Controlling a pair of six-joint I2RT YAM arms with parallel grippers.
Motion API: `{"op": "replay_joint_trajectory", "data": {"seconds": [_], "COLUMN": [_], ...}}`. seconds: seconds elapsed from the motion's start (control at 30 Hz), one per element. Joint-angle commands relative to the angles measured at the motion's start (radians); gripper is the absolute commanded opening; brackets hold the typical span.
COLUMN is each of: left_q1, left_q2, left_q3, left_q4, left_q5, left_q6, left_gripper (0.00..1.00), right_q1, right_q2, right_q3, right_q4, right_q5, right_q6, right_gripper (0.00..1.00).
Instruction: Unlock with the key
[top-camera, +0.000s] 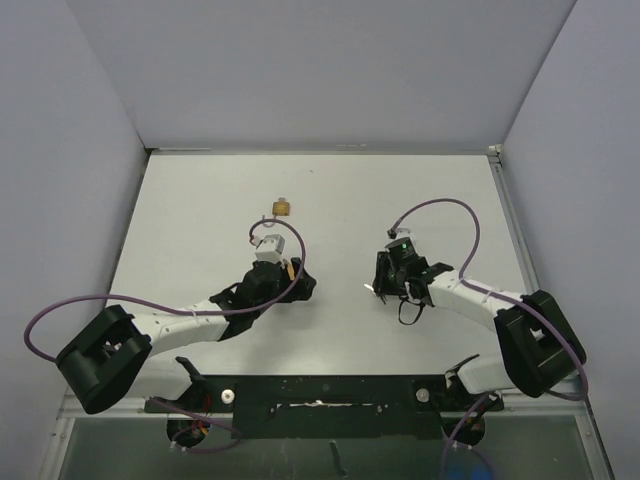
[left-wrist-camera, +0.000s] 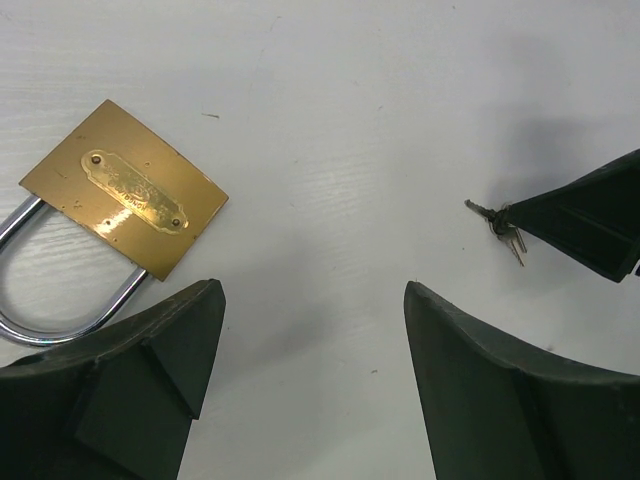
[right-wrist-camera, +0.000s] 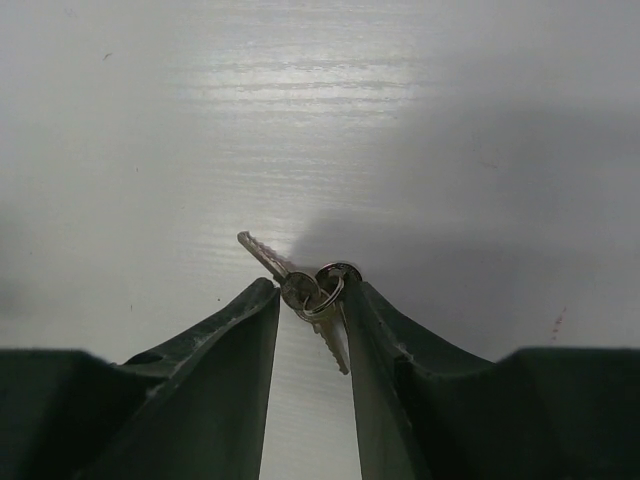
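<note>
The padlock (left-wrist-camera: 125, 190) lies flat on the worktop (top-camera: 200, 200), left of centre and toward the far side, with its brass face and riveted nameplate up. The plate lettering is too small to read and no keyhole is visible. The shackle (left-wrist-camera: 125, 297) points toward the left claw (left-wrist-camera: 312, 295). Its curve passes behind the left finger (left-wrist-camera: 110, 390) and off the frame edge, so whether it is latched cannot be determined. The left claw is released, jaws spread wide, with bare worktop between them and the padlock just beside the left finger. The keys (left-wrist-camera: 505, 228) are right of centre, apart from the padlock, between the tips of the right claw (right-wrist-camera: 308, 300), which is still closing on them. In the right wrist view one blade projects up and to the left, clear of the fingers. A second blade hangs in the gap between them and is partly hidden, and the ring (right-wrist-camera: 337, 272) sits against the right fingertip. In the left wrist view only one right-claw finger appears, cut off by the frame edge. In the top view the keys are a pale speck.
</note>
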Motion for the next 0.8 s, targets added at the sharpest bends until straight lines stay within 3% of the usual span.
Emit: {"op": "replay_joint_trajectory", "data": {"seconds": [0.0, 0.27, 0.4, 0.57, 0.77], "left_q1": [-0.005, -0.005, -0.005, -0.01, -0.013], "left_q2": [-0.031, -0.037, -0.038, -0.05, -0.029], "left_q3": [-0.007, -0.007, 0.001, -0.016, -0.097], "left_q4": [0.023, 0.021, 0.024, 0.12, 0.432], "left_q5": [-0.01, -0.013, -0.011, 0.031, 0.102], "left_q6": [0.004, 0.008, 0.012, 0.05, 0.083], "left_gripper": [0.71, 0.71, 0.71, 0.71, 0.68], "right_q1": [0.007, 0.007, 0.016, 0.018, 0.018], "right_q2": [0.028, 0.047, -0.028, -0.199, -0.361], "right_q3": [0.055, 0.083, 0.075, 0.019, -0.058], "right_q4": [0.037, 0.019, 0.046, 0.137, 0.251], "right_q5": [0.005, 0.01, 0.047, 0.045, -0.041], "right_q6": [0.006, 0.008, -0.032, -0.109, -0.211], "right_gripper": [0.32, 0.1, 0.0, 0.0, 0.0]}}
